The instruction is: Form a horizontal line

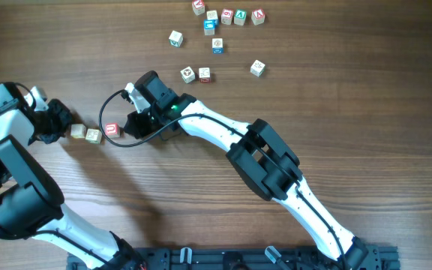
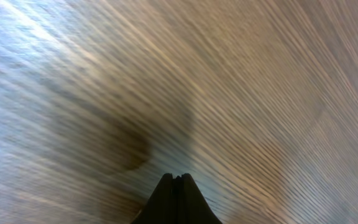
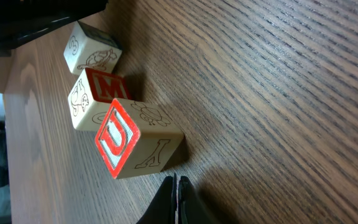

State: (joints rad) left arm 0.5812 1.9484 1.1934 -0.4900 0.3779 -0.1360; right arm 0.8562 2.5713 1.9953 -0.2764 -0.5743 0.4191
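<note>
The horizontal line is a short row of three pale wooden cubes at the table's left. Its right end cube has a red-marked top. In the right wrist view the red U cube is nearest, the red M cube behind it and a third cube beyond. My right gripper is shut and empty, its tips just beside the red U cube. My left gripper is shut and empty at the row's left end; its tips show only bare wood.
Several loose letter cubes lie at the top middle, among them a white one, a pair, one further right and a cluster by the far edge. A black cable loops near the row.
</note>
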